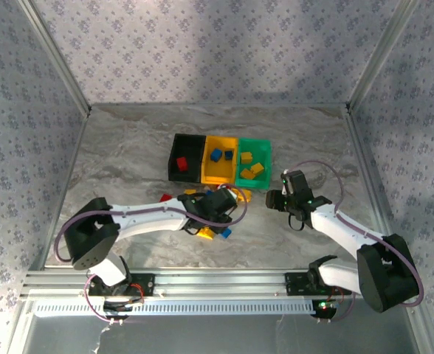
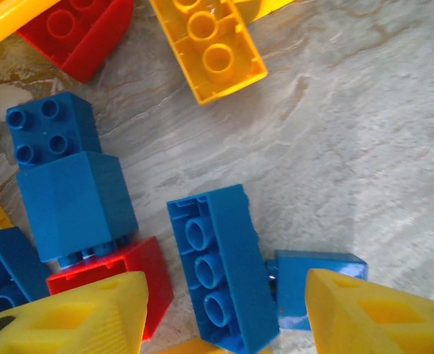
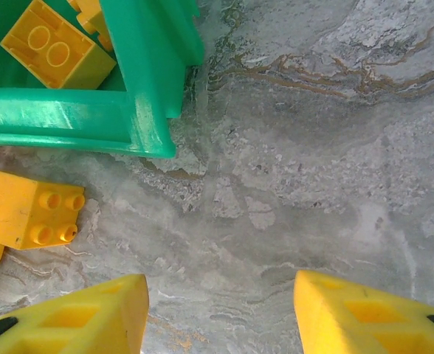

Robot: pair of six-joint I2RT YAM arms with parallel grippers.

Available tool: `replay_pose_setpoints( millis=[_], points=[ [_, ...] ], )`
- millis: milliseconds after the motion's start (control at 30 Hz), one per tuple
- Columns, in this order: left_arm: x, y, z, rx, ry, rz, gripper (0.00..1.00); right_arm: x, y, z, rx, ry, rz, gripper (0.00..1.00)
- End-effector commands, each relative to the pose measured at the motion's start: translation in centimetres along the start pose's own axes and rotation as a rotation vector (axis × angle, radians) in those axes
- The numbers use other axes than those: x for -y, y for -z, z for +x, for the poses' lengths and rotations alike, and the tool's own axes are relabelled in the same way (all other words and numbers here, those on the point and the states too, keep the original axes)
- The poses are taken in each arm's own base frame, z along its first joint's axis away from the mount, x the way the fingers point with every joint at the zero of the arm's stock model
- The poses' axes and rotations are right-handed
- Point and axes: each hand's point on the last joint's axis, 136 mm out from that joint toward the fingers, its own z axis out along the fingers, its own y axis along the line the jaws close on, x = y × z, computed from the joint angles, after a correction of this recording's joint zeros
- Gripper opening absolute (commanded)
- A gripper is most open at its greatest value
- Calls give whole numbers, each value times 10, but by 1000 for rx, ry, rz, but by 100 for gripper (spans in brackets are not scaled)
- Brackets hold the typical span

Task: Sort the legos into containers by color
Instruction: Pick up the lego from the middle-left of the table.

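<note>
Seeing three containers (image 1: 221,139) sitting side by side on the counter (image 1: 128,147), legos (image 1: 216,155) lying in each; more lying loose before them, under the left end effector (image 2: 224,295); right end effector (image 3: 221,287) hanging beside the rightmost.

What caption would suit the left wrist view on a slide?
Left gripper open over an upturned blue brick amid red, blue, yellow legos.
</note>
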Motion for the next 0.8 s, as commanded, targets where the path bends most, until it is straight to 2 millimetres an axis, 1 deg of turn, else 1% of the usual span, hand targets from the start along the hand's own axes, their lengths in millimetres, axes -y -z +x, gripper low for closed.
replay_pose_setpoints(
  millis=[0, 167, 300, 333, 367, 433, 500, 567, 600, 667, 767],
  points=[
    [-10, -2, 0, -51, -9, -93, 57, 0, 1, -1, 12, 9, -11, 56],
    [1, -21, 2, -130, -29, -87, 56, 1, 2, -1, 21, 8, -14, 56],
    [2, -33, 7, -169, -38, -108, 52, 1, 4, -2, 28, 5, -16, 56],
    [1, -35, 8, -174, -39, -116, 50, 2, 4, -2, 32, 3, -17, 56],
    [1, -36, 9, -180, -39, -124, 45, 2, 5, -2, 34, 3, -18, 56],
    [0, -38, 9, -183, -40, -131, 43, 2, 6, -2, 36, 1, -18, 56],
    [1, -40, 8, -187, -44, -134, 36, 3, 6, -3, 43, -2, -20, 56],
    [0, -39, 7, -189, -45, -138, 33, 4, 7, -3, 47, -7, -18, 56],
    [1, -39, 6, -186, -45, -134, 29, 4, 8, -4, 52, -9, -20, 56],
    [1, -35, 1, -173, -44, -130, 29, 4, 8, -4, 56, -11, -24, 56],
    [2, -24, -12, -132, -44, -124, 28, 4, 8, -4, 53, -14, -29, 56]
  ],
)
